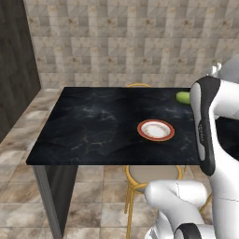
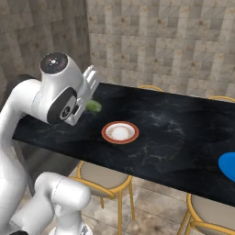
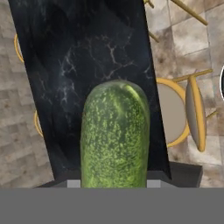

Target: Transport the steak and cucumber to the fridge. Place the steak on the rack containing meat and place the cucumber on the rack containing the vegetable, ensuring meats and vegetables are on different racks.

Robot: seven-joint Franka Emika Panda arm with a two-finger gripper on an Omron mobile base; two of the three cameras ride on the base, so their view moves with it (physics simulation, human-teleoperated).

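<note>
Since the claw (image 3: 114, 183) grips the cucumber (image 3: 115, 135) by one end above the black surface (image 3: 87, 57), a jolt could slip it loose

cucumber (image 1: 183, 97) half-hidden by arm, blue plate (image 2: 228, 167) cropped

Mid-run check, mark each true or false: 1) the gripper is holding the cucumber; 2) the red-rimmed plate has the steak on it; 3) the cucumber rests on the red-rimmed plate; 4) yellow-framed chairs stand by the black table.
1) True: the cucumber sits between the fingers of the gripper, lifted off the black table.
2) False: the red-rimmed plate carries no steak.
3) False: the cucumber is in the gripper, beside and apart from that plate.
4) True: a yellow-framed chair is tucked at the table's near edge.
</note>
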